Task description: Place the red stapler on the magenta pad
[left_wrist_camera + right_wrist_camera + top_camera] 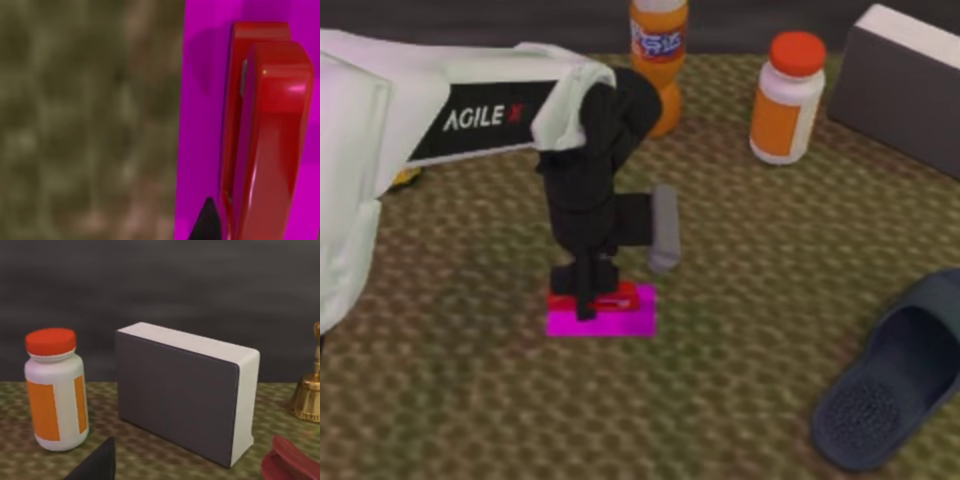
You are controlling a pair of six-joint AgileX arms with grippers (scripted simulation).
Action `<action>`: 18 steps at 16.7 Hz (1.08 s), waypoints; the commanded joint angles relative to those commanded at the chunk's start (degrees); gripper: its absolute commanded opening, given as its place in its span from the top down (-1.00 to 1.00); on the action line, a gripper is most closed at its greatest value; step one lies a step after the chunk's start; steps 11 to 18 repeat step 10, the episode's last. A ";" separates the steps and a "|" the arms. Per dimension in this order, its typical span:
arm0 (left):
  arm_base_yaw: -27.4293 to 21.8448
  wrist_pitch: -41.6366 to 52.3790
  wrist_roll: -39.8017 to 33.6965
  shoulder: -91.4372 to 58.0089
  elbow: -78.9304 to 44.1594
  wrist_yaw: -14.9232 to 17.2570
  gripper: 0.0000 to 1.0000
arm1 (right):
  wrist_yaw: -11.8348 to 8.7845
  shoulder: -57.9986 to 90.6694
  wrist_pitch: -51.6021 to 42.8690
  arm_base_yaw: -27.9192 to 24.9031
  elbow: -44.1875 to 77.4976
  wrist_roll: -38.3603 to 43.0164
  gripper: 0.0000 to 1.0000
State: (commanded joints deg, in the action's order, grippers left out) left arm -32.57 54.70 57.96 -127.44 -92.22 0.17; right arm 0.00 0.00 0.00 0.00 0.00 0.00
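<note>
The magenta pad (620, 322) lies at the table's middle, and the red stapler (618, 296) lies on it along its far side. My left gripper (585, 305) reaches straight down over the stapler's left end. In the left wrist view the stapler (270, 130) rests lengthwise on the pad (200, 125). One dark fingertip (207, 222) sits right beside it, and a strip of magenta shows on the stapler's other side, so the jaws stand open around it. My right arm is outside the top view; a single dark finger (100, 465) shows in its wrist view.
At the back stand an orange soda bottle (658, 50), a white pill bottle with a red cap (786, 100) and a grey box (905, 80). A dark slipper (895, 375) lies at the right front. The right wrist view also shows a gold bell (307, 400).
</note>
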 joint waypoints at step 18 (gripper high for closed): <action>0.00 0.00 0.00 0.00 0.00 0.00 -1.00 | 0.00 0.00 0.00 0.00 0.00 0.00 -1.00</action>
